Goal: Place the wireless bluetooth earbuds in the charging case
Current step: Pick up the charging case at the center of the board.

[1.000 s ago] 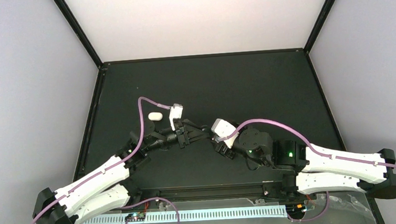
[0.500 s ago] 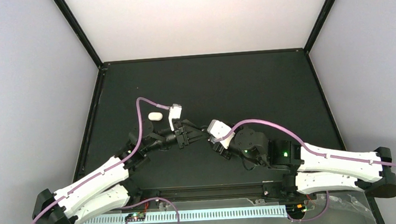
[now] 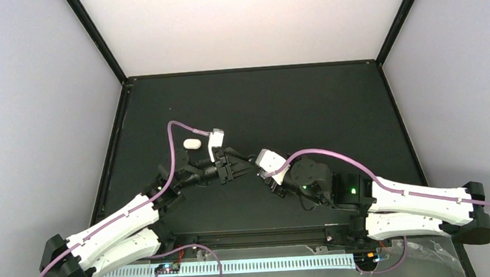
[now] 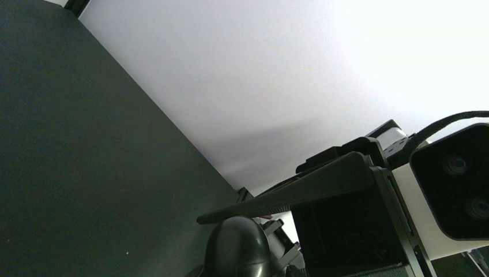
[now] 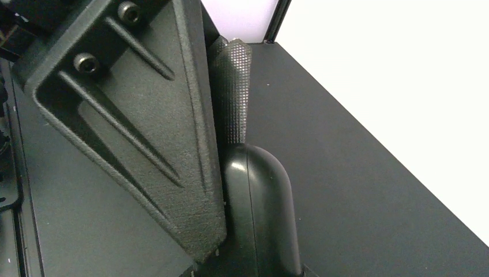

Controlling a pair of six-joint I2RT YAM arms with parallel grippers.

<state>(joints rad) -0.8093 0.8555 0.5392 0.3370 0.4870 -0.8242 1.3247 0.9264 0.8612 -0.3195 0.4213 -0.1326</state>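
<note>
Glossy black charging case [image 5: 259, 213], a smooth pebble shape with a seam line, is sitting between the two arms' tips around mid-counter. It is pressing against a matte ribbed finger [image 5: 132, 115] with two screw heads, and a cross-hatched rubbery pad [image 5: 233, 92] is poking up past its rounded end. The left wrist view is catching only its dome [image 4: 238, 248] under a thin wedge finger [image 4: 300, 187], with the bottom cut off by the frame edge. The left fingers [image 3: 241, 167] and right fingers [image 3: 263, 172] are meeting tip to tip in the overhead view, black on black, so can't tell whether either set is clenching the case or just touching it. The earbuds are not showing clearly in any view, too small or hidden. A white oval case [image 3: 192, 143] is lying on the matte black counter [image 3: 305, 108] just beyond the left wrist, with a purple cable [image 3: 178, 131] looping beside it. The white camera housing [image 4: 455, 196] on the right arm is filling the left wrist view's corner.
</note>
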